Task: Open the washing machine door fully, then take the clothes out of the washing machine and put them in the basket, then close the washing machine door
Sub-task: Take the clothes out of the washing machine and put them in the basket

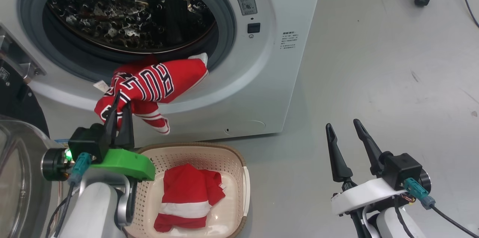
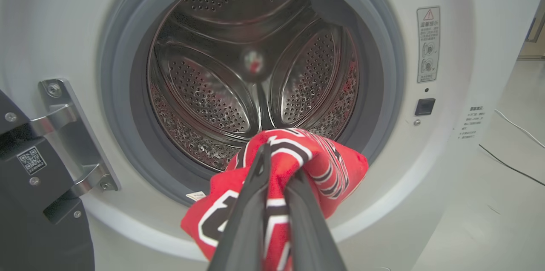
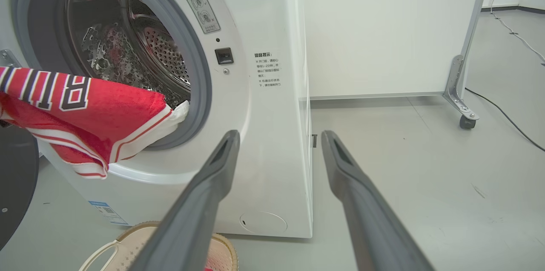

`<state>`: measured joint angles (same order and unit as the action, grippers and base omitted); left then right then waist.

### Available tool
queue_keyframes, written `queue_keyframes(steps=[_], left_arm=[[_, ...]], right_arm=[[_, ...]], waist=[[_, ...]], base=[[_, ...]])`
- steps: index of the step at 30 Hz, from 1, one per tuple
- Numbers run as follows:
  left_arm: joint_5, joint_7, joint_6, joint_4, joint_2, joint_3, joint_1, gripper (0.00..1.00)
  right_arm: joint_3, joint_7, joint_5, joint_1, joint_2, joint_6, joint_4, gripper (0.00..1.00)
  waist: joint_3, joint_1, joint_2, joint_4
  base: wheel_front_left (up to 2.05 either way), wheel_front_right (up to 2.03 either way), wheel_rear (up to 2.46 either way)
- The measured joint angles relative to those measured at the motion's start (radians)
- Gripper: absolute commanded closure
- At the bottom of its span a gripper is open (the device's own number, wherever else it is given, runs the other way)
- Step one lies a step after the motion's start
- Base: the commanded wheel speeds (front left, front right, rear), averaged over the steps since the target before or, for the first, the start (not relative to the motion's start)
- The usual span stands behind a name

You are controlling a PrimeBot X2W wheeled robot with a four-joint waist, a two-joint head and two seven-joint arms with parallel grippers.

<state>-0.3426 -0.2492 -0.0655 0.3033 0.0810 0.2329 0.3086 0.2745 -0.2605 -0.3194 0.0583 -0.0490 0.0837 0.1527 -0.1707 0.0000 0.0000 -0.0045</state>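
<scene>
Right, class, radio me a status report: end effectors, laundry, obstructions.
Left end effector shut on red jersey, half out of washing machine. Right end effector open, idle. One red garment in basket. Nothing between jersey and basket.

We're in a lab or test bay here, not a home: a washing machine (image 1: 269, 81) standing free on bare grey floor (image 1: 393, 81), a white wheeled partition (image 3: 383, 28) behind, cables (image 3: 502, 111) trailing loose.

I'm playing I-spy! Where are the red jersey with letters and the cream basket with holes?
red lettered fabric jersey (image 1: 157, 81), head view, on its lettering.
cream perforated plastic basket (image 1: 198, 155), head view, on its far perforated wall.
</scene>
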Motion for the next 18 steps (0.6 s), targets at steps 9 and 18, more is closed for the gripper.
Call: queue_keyframes(steps=[9,18], left_arm=[[0.021,0.0,-0.01,-0.061,0.0,0.012,-0.105,1.0],[0.03,0.0,-0.019,-0.129,0.0,0.016,-0.162,1.0]], right_arm=[[-0.01,0.0,0.02,-0.057,0.0,-0.007,0.011,0.0],[-0.02,0.0,0.033,-0.088,0.0,-0.015,0.006,0.0]], waist=[[0.058,0.0,0.0,-0.003],[0.086,0.0,0.0,-0.011]], base=[[0.0,0.0,0.0],[0.0,0.0,0.0]])
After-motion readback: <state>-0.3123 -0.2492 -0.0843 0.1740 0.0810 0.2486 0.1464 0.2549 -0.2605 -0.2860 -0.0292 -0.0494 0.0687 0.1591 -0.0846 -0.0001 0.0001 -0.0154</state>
